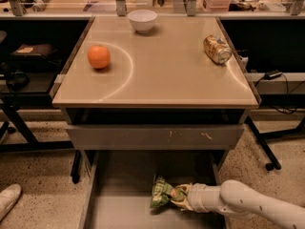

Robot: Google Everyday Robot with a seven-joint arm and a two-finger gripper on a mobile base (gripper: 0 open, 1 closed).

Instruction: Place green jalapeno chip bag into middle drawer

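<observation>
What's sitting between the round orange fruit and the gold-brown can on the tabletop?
Bare tan tabletop, in the camera view. The gripper is low in the grey metal middle drawer, jaws shut on the crinkly green chip bag.

A beige-topped table (167, 66) stands on a speckled stone floor (43, 175), its glossy surface catching warm light in a pale arc. Dark workbenches (33, 84) flank it on both sides, and a cluttered counter (95, 6) runs along the back.

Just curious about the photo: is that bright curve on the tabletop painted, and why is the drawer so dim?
Camera view: the curve looks like glare on the glossy tabletop beside the orange; the middle drawer lies in shadow, where the hand grips the green jalapeno chip bag.
</observation>
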